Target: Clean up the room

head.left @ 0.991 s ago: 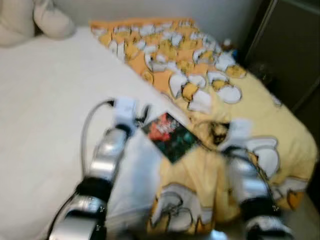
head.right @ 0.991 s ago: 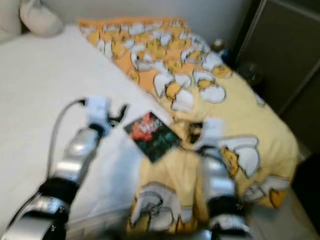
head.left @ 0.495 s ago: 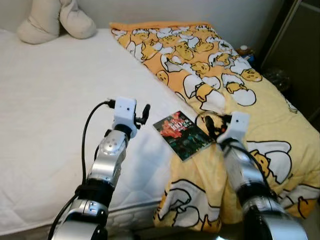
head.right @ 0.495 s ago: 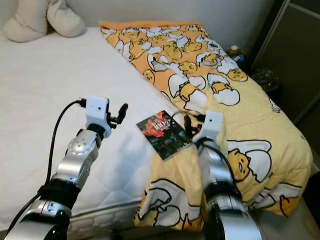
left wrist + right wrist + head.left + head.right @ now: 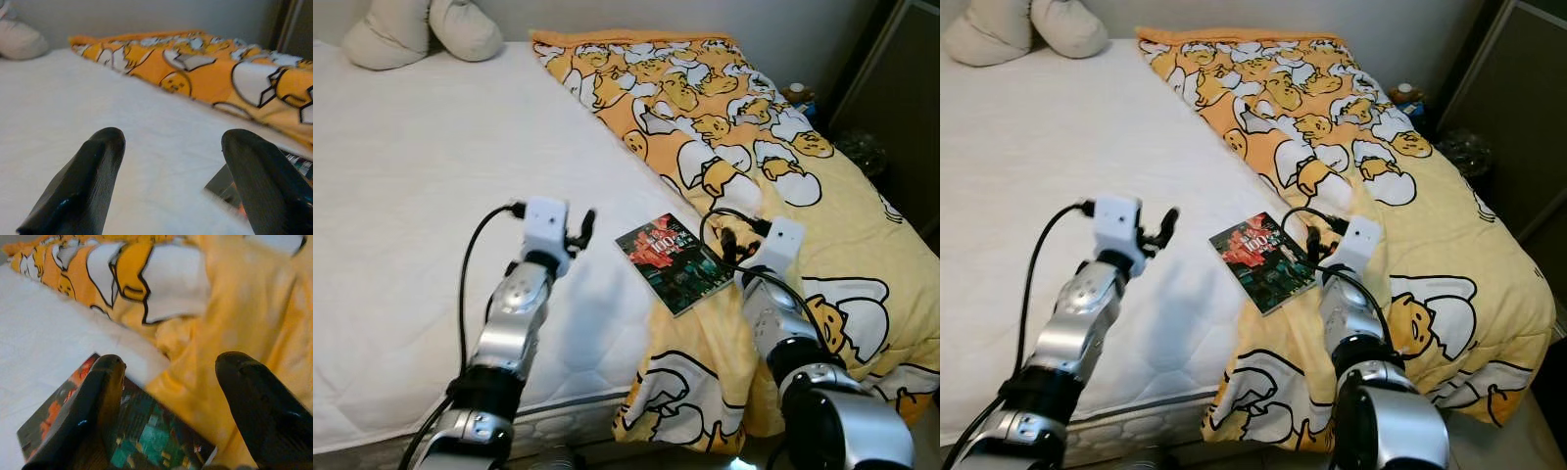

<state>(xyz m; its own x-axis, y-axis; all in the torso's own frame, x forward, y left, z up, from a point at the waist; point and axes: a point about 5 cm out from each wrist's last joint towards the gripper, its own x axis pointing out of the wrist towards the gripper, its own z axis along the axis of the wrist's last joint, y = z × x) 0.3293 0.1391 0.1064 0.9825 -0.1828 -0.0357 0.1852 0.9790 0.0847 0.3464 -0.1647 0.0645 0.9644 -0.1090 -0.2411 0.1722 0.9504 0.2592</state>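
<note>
Thin dark book (image 5: 672,262) w/ red & green cover, flat on white bed (image 5: 411,196) touching yellow egg-print blanket (image 5: 842,225) edge, right gripper (image 5: 732,244) wide open beside it, holding nothing, left gripper (image 5: 579,231) open, empty, over bed.

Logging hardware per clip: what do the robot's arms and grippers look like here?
Both arms are silver metal with black joint bands. Each wrist carries a white boxy camera block fed by a looping black cable. The left gripper and right gripper each have two long, glossy black fingers with rounded tips.
</note>
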